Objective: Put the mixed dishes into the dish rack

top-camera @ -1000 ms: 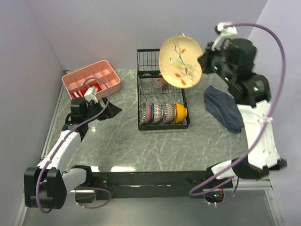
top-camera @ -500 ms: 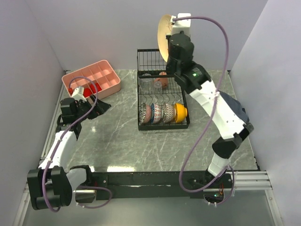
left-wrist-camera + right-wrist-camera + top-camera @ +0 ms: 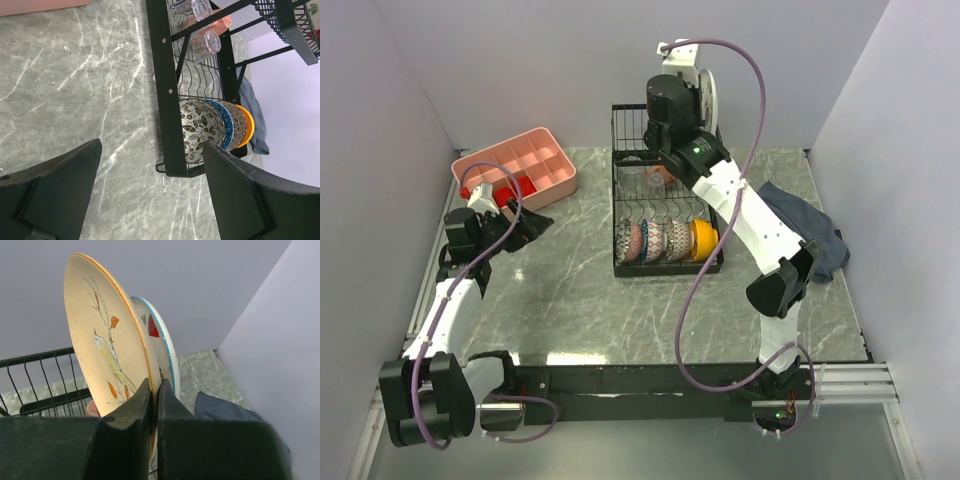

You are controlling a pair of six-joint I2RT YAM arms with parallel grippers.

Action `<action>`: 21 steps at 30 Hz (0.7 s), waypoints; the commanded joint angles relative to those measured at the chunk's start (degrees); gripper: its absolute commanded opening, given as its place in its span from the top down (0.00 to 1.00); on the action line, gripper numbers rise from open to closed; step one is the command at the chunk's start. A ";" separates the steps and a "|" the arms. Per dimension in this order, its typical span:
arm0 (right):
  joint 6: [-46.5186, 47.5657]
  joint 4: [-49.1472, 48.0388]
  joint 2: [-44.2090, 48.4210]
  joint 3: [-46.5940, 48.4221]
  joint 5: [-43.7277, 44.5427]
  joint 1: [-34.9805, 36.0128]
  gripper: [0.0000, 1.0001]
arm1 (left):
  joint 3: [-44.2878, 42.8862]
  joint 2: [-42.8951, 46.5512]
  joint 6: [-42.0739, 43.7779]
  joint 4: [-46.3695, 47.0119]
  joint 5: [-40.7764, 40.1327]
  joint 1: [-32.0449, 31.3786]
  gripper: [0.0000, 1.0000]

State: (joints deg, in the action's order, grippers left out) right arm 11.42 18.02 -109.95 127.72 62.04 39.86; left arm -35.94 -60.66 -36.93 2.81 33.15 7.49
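My right gripper (image 3: 155, 396) is shut on the lower rim of the cream bird-motif plate (image 3: 107, 337), which stands upright on edge. Close behind it stands the white watermelon-slice plate (image 3: 162, 342). From above, the right gripper (image 3: 688, 95) hangs over the back of the black dish rack (image 3: 618, 215). Patterned small bowls (image 3: 650, 241) and the orange bowl (image 3: 706, 238) stand in the rack's front slots. The clear glass (image 3: 199, 22) and terracotta cup (image 3: 660, 176) lie further back. My left gripper (image 3: 150, 195) is open over bare table, left of the rack (image 3: 167, 100).
The pink compartmented tray (image 3: 525, 160) with red items sits at the back left, near the left gripper (image 3: 532, 225). A dark blue cloth (image 3: 812, 238) lies crumpled right of the rack. Grey walls close in the table on the left, back and right.
The right arm swung left with the bird plate, from right of the rack to over its back, turning the plate edge-on beside the watermelon plate. The left arm shifted slightly left.
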 commanded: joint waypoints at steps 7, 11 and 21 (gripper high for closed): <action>1.23 -12.39 -1.40 2.80 6.42 -0.22 1.00 | -1.94 -1.47 0.18 0.63 1.92 -0.71 0.12; 2.29 -13.54 -3.42 3.15 6.95 -0.22 1.00 | -2.99 -2.18 1.33 -0.35 1.57 -3.78 0.11; 2.64 -14.33 -4.66 0.43 9.41 -0.74 1.00 | -3.17 -3.14 0.63 1.85 1.22 -5.55 0.11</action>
State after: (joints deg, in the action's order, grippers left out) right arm 14.92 13.67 -116.97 127.04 67.00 39.68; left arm -37.08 -63.66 -36.67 1.98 33.80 2.04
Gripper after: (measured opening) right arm 0.069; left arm 0.887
